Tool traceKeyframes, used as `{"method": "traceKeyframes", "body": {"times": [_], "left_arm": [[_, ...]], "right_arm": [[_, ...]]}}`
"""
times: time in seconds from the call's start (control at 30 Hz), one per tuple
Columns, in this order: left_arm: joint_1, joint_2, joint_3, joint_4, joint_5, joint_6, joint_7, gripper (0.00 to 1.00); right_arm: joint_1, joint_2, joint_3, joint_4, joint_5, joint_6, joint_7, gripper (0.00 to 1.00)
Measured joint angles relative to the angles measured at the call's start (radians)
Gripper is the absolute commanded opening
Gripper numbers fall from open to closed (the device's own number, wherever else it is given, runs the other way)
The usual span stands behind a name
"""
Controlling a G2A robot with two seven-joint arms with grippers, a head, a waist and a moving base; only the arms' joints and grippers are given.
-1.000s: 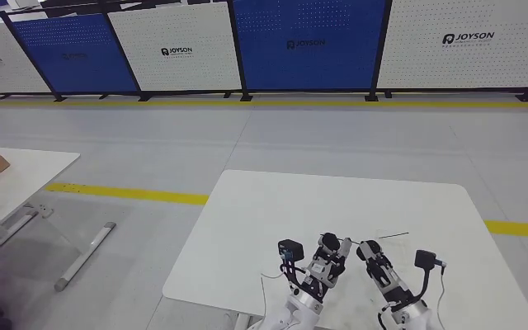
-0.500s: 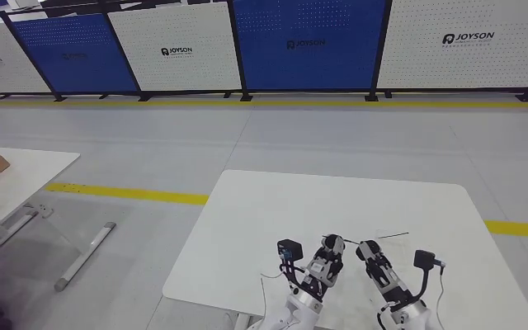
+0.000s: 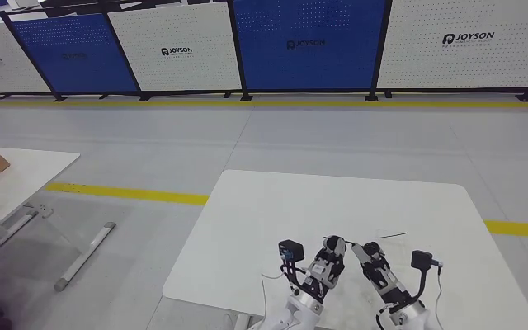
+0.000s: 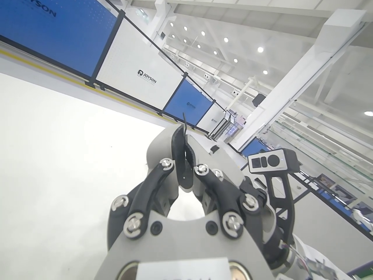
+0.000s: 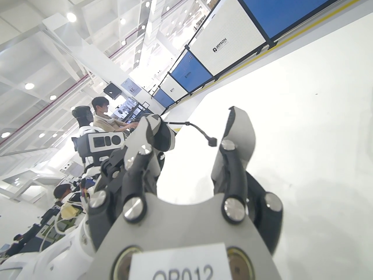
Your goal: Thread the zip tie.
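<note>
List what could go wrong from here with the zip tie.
1. The left gripper is shut on the thin zip tie, and the free end curves away unsupported. It may swing or twist out of line.
2. The right gripper is open, and the tie's head appears close to one finger. Closing could knock the head aside instead of catching it.

Large industrial test hall

Blue and white perforated partition panels (image 3: 309,45) fence the far side, a yellow line (image 3: 124,193) crosses the grey floor (image 3: 330,140), a white work table (image 3: 330,206) stands near, and spotlights (image 4: 260,49) dot the high beamed ceiling (image 4: 262,7).
</note>
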Motion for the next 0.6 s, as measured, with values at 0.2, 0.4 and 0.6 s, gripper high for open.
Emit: {"method": "traceKeyframes", "body": {"times": [0.2, 0.4, 0.6], "left_arm": [[0.0, -0.006, -0.002, -0.003, -0.037, 0.032, 0.011, 0.0], [-0.004, -0.018, -0.022, -0.015, -0.178, 0.04, 0.013, 0.0], [-0.006, -0.02, -0.031, -0.025, -0.268, 0.01, -0.037, 0.0]], "right_arm": [[-0.008, 0.004, 0.003, -0.007, -0.018, 0.0, 0.001, 1.0], [-0.02, 0.008, 0.009, -0.006, -0.037, 0.0, -0.003, 1.0], [-0.023, 0.01, 0.009, -0.006, -0.041, 0.0, -0.007, 1.0]]}}
